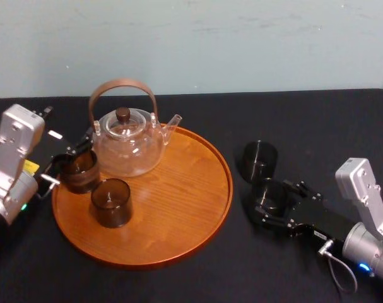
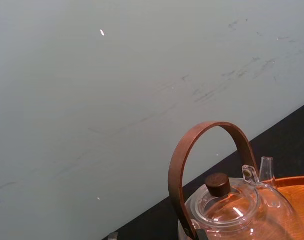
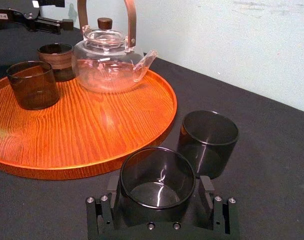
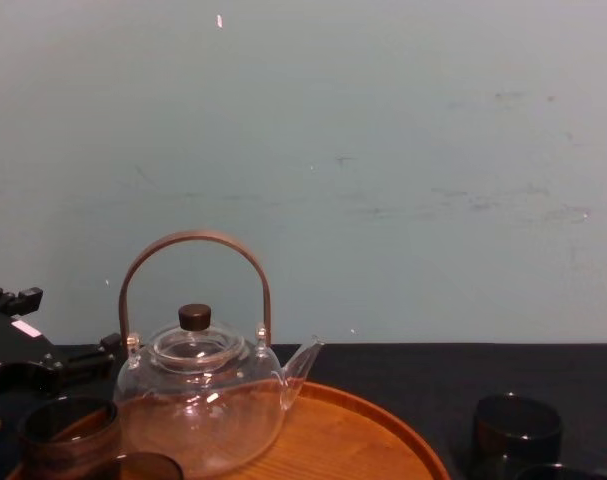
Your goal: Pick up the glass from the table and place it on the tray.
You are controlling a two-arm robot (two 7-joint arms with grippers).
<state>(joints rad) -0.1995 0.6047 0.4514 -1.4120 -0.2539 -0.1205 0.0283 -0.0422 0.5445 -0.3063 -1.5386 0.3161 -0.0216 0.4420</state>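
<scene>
black table (image 1: 317, 120): right gripper (image 3: 160, 183) is open around the glass (image 3: 158, 172) right of the tray (image 3: 91, 130), left gripper (image 1: 73, 155) idle at its left; a crooked lift could clip the neighbour glass (image 3: 209, 142) or rim.

No readable text, brand or number; small white label (image 3: 1, 15) print illegible.

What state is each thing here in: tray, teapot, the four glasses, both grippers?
tray: flat on the table, holding teapot and two glasses.
teapot: upright, lid on.
rear glass: upright at tray's left edge.
front glass: upright on tray.
far glass: upright on table.
near glass: upright on table, between open fingers.
right gripper: open around near glass.
left gripper: by rear glass.
</scene>
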